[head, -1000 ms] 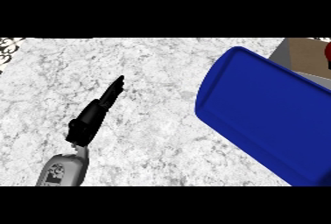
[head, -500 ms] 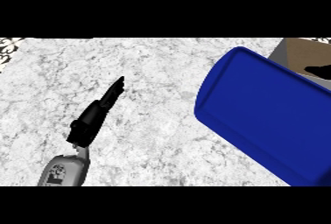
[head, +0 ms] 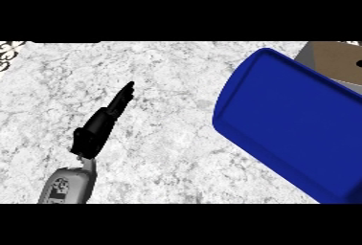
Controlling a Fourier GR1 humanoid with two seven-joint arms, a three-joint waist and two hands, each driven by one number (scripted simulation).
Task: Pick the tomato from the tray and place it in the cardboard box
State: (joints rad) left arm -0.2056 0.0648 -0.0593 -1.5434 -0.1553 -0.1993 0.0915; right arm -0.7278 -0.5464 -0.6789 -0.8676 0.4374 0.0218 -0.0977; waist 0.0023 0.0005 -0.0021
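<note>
Left hand (head: 99,127): over the bench at the view's left, on a grey forearm that comes up from the lower edge — fingers (head: 124,95) straight and together, pointing up and to the right, holding nothing.
Right hand: not seen in the head view.
Tray (head: 290,129): blue, with rounded corners, lying at a slant on the right side of the bench; its inside shows only bare blue.
Cardboard box (head: 332,60): brown, at the upper right corner, partly hidden behind the tray's far edge — touching or just beside it, cannot tell which.
Tomato: cannot be made out anywhere in the view, neither on the tray nor at the box.
Bench (head: 176,86): white-grey marbled top.
</note>
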